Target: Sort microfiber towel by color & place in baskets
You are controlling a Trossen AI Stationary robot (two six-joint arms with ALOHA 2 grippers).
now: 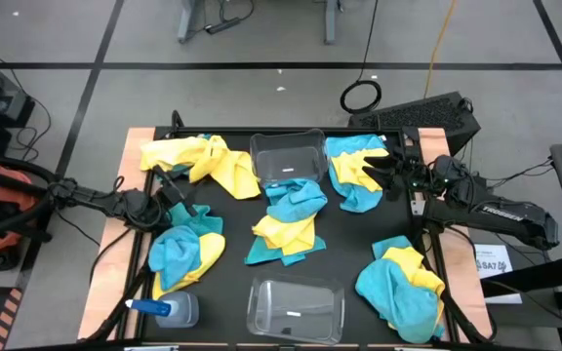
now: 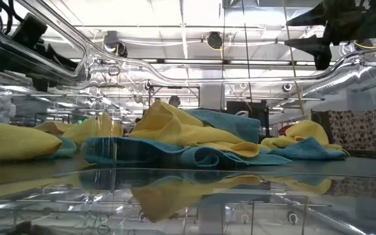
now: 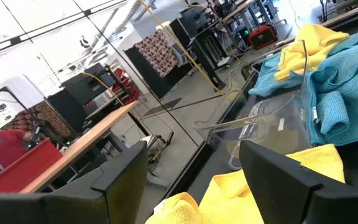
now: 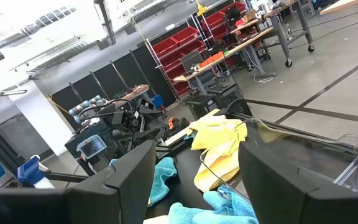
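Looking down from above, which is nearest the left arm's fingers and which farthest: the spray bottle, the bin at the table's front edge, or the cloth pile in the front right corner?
From the left gripper, on the table's left side:
1. Spray bottle, front left corner.
2. Front bin, middle of the front edge.
3. Corner cloth pile, far across on the right.

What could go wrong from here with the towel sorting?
1. Yellow and turquoise cloths lie tangled in the centre pile, so one pick may lift both colours.
2. A turquoise cloth hangs over the far basket; pulling it could shift that basket.
3. The spray bottle lies beside the left pile and could get knocked.
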